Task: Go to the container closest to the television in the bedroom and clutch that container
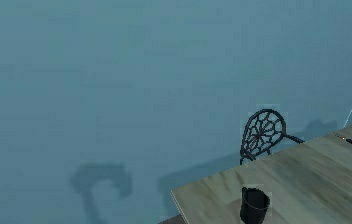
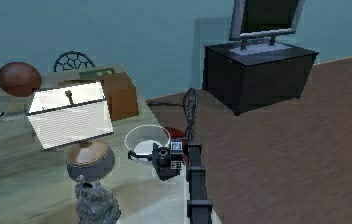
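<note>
A white bowl lies on the wooden table near its edge toward the television, which stands on a dark cabinet. The arm's dark bar rises from the bottom edge, and the gripper sits right at the bowl's near rim. With the bowl behind it, I cannot tell whether the gripper holds anything. A dark cup stands on the table in the forward view.
On the table stand a lamp with a white shade, a grey statuette, a brown box and a brown ball. A wire-back chair stands against the blue wall. Bare wooden floor stretches toward the cabinet.
</note>
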